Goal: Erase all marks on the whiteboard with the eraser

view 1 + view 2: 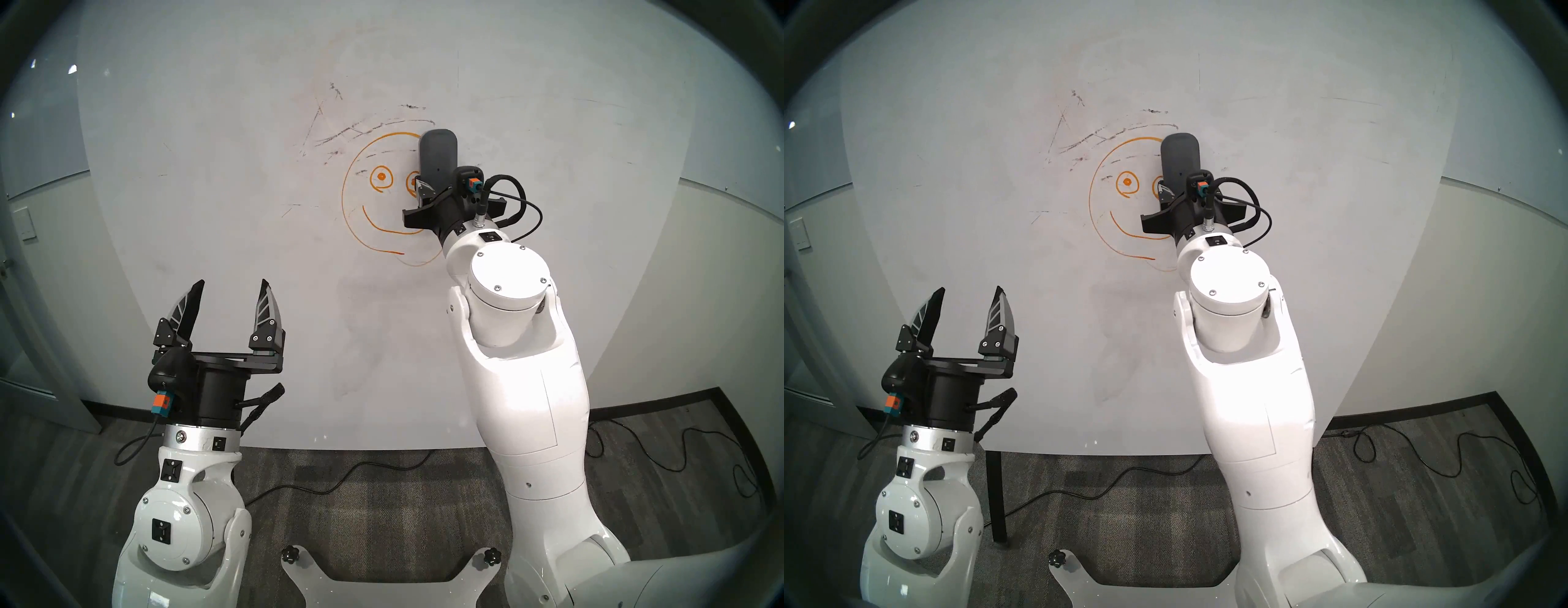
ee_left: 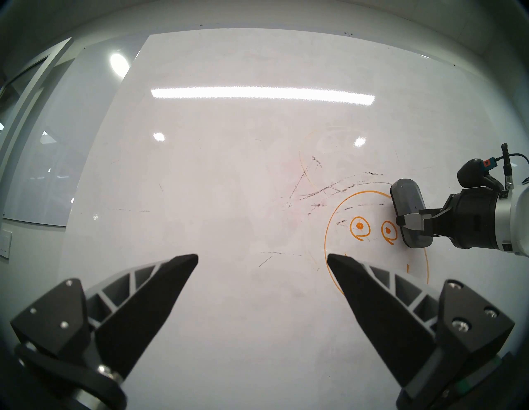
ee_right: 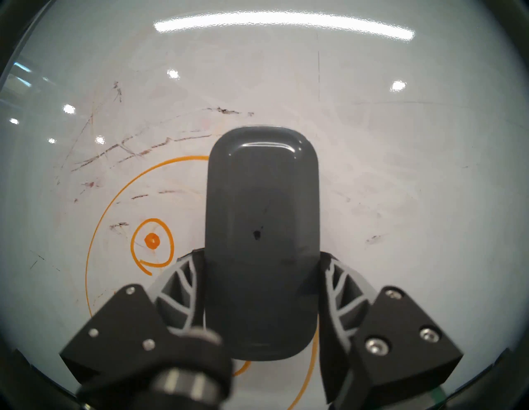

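Against the whiteboard (image 1: 212,191), on the right side of the orange smiley (image 1: 384,195), I have the eraser (image 1: 438,159) standing upright, its upper end at the top of the oval outline and its body just right of the second ringed eye; from the left wrist view its pad side looks flat to the panel, though I cannot confirm contact. My right gripper (image 3: 262,275) is clamped on the eraser's lower half, ribbed fingers (image 3: 183,283) bowed against its sides. I judge wiping is barely under way: outline, eyes, mouth and the scratchy black streaks (image 1: 360,131) above all remain. Next I need firm, even pressure and broad sweeps across the face, then up over the streaks. Smooth dark grey plastic, rounded ends, glossy board. My left gripper (image 1: 231,312) idles low, spread wide and empty
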You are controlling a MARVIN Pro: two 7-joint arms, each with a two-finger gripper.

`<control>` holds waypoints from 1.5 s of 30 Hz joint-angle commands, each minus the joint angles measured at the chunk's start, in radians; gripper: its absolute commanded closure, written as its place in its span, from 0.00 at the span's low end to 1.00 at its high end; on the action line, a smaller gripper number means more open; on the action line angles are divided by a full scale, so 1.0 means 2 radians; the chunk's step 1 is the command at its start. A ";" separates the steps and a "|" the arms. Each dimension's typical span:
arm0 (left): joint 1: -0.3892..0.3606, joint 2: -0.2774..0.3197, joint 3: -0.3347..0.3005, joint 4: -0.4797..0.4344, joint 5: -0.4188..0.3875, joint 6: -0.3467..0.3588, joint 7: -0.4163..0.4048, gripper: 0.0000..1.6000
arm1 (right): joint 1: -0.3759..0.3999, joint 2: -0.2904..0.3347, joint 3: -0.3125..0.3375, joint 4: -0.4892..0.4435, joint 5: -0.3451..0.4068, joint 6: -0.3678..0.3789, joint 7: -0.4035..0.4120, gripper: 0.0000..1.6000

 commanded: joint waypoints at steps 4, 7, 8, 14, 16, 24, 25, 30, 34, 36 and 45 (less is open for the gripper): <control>0.000 0.000 0.000 -0.010 -0.001 -0.001 0.000 0.00 | 0.026 -0.013 -0.003 0.010 -0.022 0.006 -0.027 1.00; 0.000 0.000 0.000 -0.010 -0.001 -0.001 0.000 0.00 | 0.030 -0.015 -0.007 0.013 -0.028 0.010 -0.031 1.00; 0.000 0.000 0.000 -0.010 0.000 -0.001 0.000 0.00 | 0.030 -0.015 -0.008 0.014 -0.030 0.010 -0.033 1.00; 0.000 0.000 0.000 -0.010 0.000 -0.001 0.000 0.00 | 0.037 -0.018 -0.018 0.021 -0.043 0.015 -0.042 1.00; 0.000 0.000 0.000 -0.010 0.000 -0.001 0.000 0.00 | 0.039 -0.021 -0.021 0.023 -0.045 0.017 -0.045 1.00; 0.000 0.000 0.000 -0.009 0.000 -0.001 0.000 0.00 | 0.040 -0.028 -0.035 0.024 -0.053 0.020 -0.053 1.00; 0.000 0.000 0.000 -0.009 0.000 -0.001 0.000 0.00 | 0.040 -0.029 -0.036 0.024 -0.054 0.021 -0.054 1.00; 0.000 0.000 0.000 -0.009 0.000 -0.001 0.000 0.00 | 0.040 -0.033 -0.044 0.019 -0.056 0.028 -0.055 1.00; 0.000 0.000 0.000 -0.009 0.000 -0.001 0.000 0.00 | 0.039 -0.034 -0.050 0.015 -0.061 0.031 -0.059 1.00; 0.000 0.000 0.000 -0.009 0.000 -0.001 0.000 0.00 | 0.038 -0.035 -0.052 0.014 -0.063 0.033 -0.060 1.00; 0.000 0.000 0.000 -0.010 0.000 -0.001 0.000 0.00 | 0.033 -0.039 -0.066 0.007 -0.071 0.039 -0.069 1.00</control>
